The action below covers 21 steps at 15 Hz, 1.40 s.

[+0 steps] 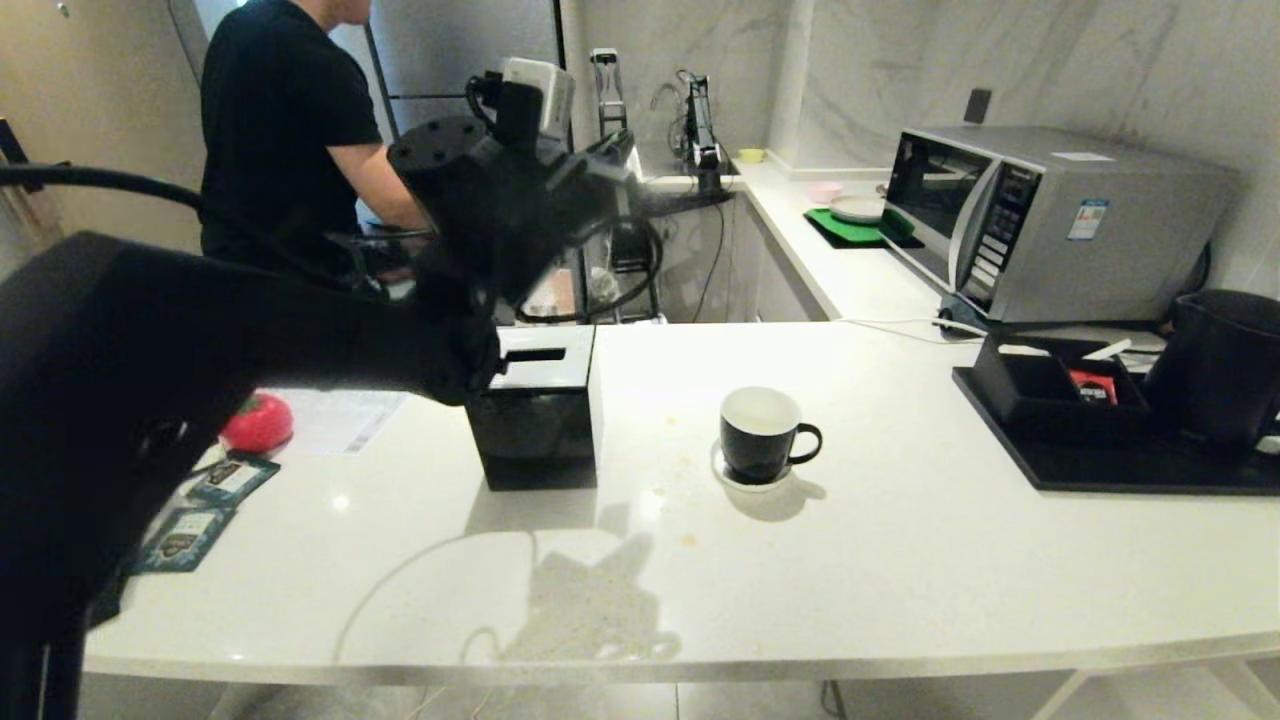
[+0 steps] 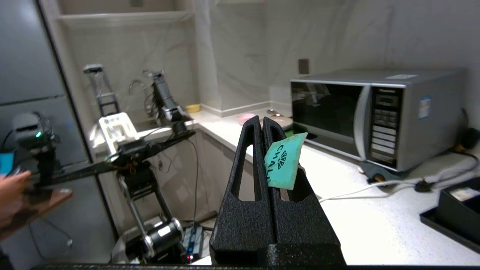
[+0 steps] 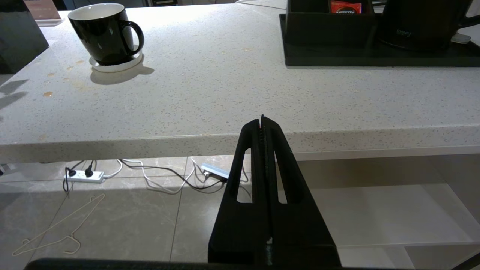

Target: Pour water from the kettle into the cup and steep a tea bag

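Two flat dark teal printed sachets (image 1: pixel 205 505) are seen at the left edge of the white speckled stone bench (image 1: pixel 900 560). The left gripper (image 2: pixel 262 123) is raised above it w/ jaws clamped on a small teal paper tag (image 2: pixel 284 161) printed "CHAL…". The glossy black mug (image 1: pixel 760 435), white inside, on its round white saucer (image 1: pixel 748 478), is found mid-bench. A silver microwave (image 1: pixel 1050 220) is set at the back right corner. The matte black rounded kettle (image 1: pixel 1225 365) is placed at the right edge, beside a red "NESCAFE" packet (image 3: pixel 345 6). The right gripper (image 3: pixel 261 120), jaws together, empty, is held in front of the front edge.
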Available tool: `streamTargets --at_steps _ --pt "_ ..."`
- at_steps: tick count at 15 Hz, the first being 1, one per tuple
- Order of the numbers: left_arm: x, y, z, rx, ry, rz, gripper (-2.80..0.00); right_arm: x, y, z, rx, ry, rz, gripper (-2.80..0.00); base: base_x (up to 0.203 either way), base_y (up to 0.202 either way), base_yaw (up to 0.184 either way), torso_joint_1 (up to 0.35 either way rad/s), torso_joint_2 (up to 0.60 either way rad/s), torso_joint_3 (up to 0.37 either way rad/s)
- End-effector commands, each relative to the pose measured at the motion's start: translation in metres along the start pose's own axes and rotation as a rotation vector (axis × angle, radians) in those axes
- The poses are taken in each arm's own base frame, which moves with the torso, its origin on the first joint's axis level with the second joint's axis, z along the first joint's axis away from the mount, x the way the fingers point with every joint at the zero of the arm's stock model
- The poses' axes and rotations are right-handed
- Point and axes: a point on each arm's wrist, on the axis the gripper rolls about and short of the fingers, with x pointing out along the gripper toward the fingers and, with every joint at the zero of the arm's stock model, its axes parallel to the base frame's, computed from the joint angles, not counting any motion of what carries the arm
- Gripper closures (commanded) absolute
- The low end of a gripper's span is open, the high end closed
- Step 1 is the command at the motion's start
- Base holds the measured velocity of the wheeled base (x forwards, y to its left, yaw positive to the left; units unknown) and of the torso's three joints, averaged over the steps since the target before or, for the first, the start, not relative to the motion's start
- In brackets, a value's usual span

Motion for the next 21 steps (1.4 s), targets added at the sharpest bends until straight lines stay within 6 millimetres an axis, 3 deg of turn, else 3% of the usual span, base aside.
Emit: streamTargets --at_steps 1,6,16,21 --pt "-0.003 0.014 0.012 0.012 -0.004 -0.009 0.0 0.0 0.0 0.0 0.0 0.001 0.0 0.0 0.0 0.0 0.0 0.0 0.0 0.0" --pt "-0.008 0.047 0.011 0.037 0.025 -0.09 0.0 0.0 0.0 0.0 0.0 0.001 0.0 0.0 0.0 0.0 0.0 0.0 0.0 0.0" --pt "-0.025 0.093 -0.003 -0.027 0.095 -0.275 0.0 0.0 0.0 0.0 0.0 0.001 0.0 0.0 0.0 0.0 0.0 0.0 0.0 0.0" --pt "-0.038 0.102 -0.022 -0.07 0.163 -0.342 0.0 0.0 0.0 0.0 0.0 0.001 0.0 0.0 0.0 0.0 0.0 0.0 0.0 0.0"
